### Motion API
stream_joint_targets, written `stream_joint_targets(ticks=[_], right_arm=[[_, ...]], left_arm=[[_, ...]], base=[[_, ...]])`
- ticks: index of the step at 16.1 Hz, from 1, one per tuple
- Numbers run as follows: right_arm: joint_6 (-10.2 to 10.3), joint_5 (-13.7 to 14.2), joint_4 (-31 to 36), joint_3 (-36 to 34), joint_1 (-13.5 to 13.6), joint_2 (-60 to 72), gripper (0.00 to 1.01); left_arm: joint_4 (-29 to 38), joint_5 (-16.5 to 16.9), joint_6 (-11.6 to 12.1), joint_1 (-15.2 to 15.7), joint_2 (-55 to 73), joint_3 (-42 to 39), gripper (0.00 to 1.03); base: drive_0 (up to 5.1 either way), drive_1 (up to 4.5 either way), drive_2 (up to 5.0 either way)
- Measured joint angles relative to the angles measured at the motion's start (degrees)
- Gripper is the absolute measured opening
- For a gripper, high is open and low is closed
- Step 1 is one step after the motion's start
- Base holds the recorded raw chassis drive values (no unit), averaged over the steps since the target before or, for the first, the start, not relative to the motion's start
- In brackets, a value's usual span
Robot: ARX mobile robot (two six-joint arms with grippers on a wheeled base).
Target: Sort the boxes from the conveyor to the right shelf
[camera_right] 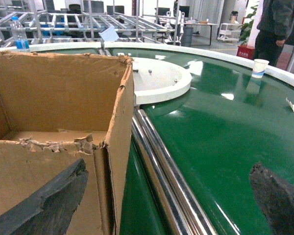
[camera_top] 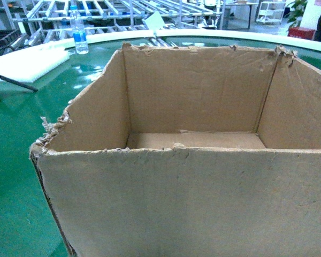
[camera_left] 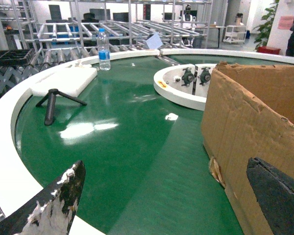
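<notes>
A large open brown box (camera_top: 187,198) with ragged top edges stands on the green conveyor (camera_top: 16,160) and fills the head view; it is empty inside. Neither gripper shows in the head view. My left gripper (camera_left: 166,196) is open wide at the box's (camera_left: 245,117) left side, one finger (camera_left: 279,196) in front of the cardboard wall, the other finger (camera_left: 59,205) over the belt's pale rim. My right gripper (camera_right: 166,196) is open at the box's (camera_right: 63,88) right corner, one finger (camera_right: 49,205) against the near wall. The silver shelf (camera_top: 96,13) stands beyond the belt.
A water bottle (camera_top: 79,33) and a white foam slab (camera_top: 29,63) sit at the belt's far left, with a small black tripod (camera_left: 51,105) beside them. Steel rollers (camera_right: 161,166) run right of the box. A paper cup (camera_right: 258,67) and a person (camera_right: 279,24) are far right.
</notes>
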Motion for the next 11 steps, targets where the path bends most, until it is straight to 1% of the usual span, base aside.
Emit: stream_joint_targets(ticks=[11], right_arm=[[0.0, 0.0, 0.0, 0.0, 0.0, 0.0, 0.98]], left_arm=[[0.0, 0.0, 0.0, 0.0, 0.0, 0.0, 0.98]], base=[[0.0, 0.00, 0.0]])
